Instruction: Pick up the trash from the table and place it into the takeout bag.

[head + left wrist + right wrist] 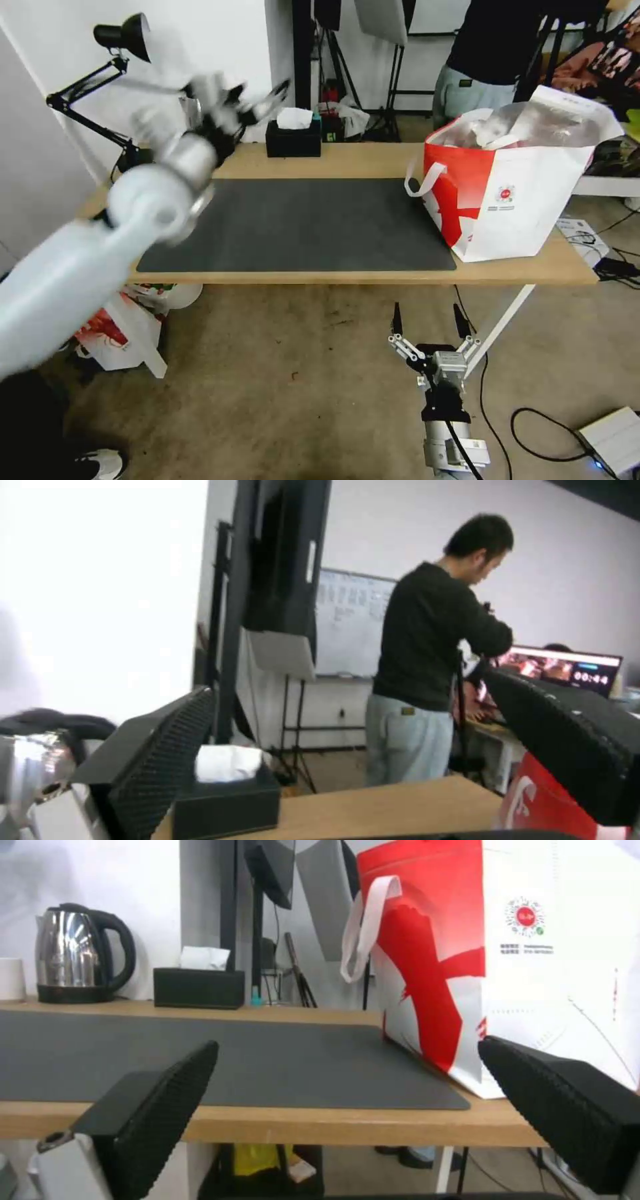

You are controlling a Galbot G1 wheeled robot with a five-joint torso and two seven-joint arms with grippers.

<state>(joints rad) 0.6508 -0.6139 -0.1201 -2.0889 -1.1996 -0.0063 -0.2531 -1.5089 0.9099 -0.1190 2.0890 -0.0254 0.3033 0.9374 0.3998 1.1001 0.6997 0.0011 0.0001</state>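
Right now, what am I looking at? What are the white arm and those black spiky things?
It is a robot with two arms. One picture comes from a camera on its head; the other two come from cameras on its wrists. The blurry white arm ends in the left end effector, a claw with two fingers, open and holding nothing, raised over the table's far left part. The right end effector waits lower, in front of the table, also open and empty. The black ridged things are its fingers seen up close. On the table lie a grey mat, a black tissue box, a kettle and the red-and-white takeout bag.
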